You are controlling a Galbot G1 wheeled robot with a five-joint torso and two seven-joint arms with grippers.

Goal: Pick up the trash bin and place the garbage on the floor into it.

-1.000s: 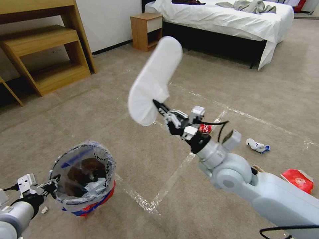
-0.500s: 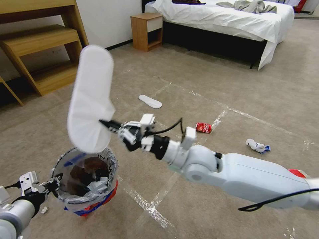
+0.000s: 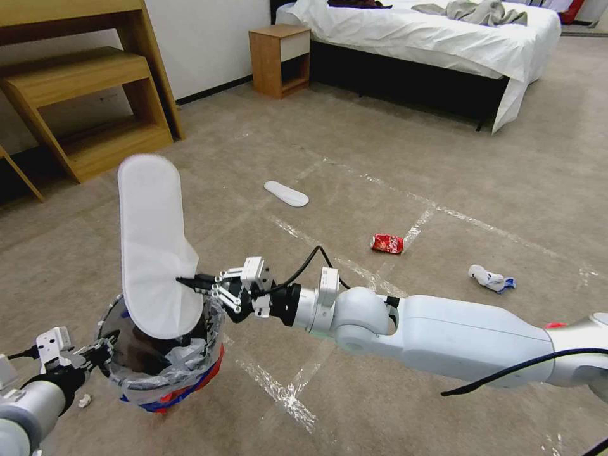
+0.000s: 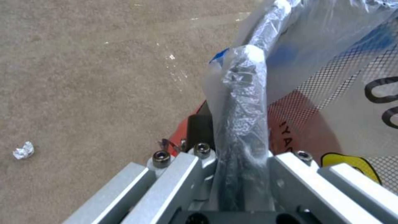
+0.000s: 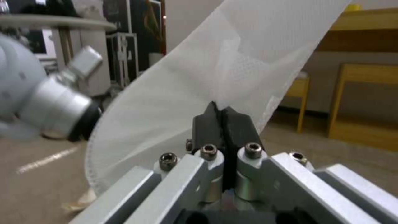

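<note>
The red trash bin (image 3: 190,386) with its clear plastic liner hangs low at the left, my left gripper (image 3: 101,352) shut on its rim (image 4: 242,102). My right gripper (image 3: 189,280) is shut on a white insole (image 3: 152,247), holding it upright with its lower end just above the bin's mouth. In the right wrist view the black fingers (image 5: 207,124) pinch the insole (image 5: 215,77). Other garbage lies on the carpet floor (image 3: 443,190): a second white insole (image 3: 286,193), a crushed red can (image 3: 387,243), crumpled white paper (image 3: 489,278) and a small paper scrap (image 3: 83,400).
A wooden shelf unit (image 3: 82,95) stands at the back left, a wooden nightstand (image 3: 278,58) and a bed (image 3: 430,44) with white sheets at the back. Shiny tape lines (image 3: 354,266) cross the carpet. The bin holds dark and white litter (image 3: 174,351).
My right arm swung left and down, carrying the insole from mid-floor height to just over the bin. The left gripper and bin stayed put.
</note>
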